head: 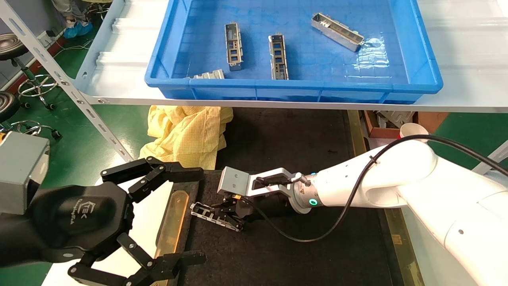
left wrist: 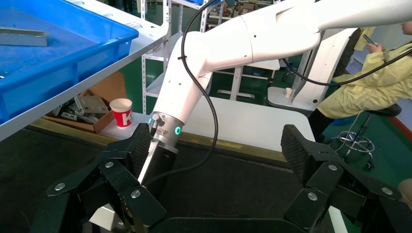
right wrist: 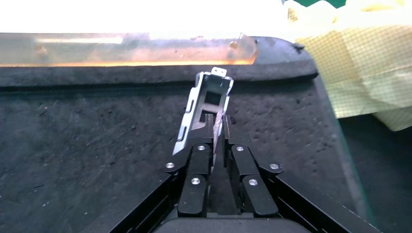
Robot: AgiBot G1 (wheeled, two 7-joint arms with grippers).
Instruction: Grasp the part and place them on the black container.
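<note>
My right gripper is low over the black container, shut on the wall of a slim grey metal part. In the right wrist view the part sticks out from between the closed fingers and rests on or just above the rough black surface; I cannot tell which. Several more grey parts lie in the blue bin on the shelf. My left gripper is open and empty at the container's left edge; its pads show in the left wrist view.
A brass-coloured strip runs along the container's left side, another along the right. A yellow cloth lies behind the container. A red paper cup and a cardboard box of parts stand at the right. A grey shelf edge overhangs.
</note>
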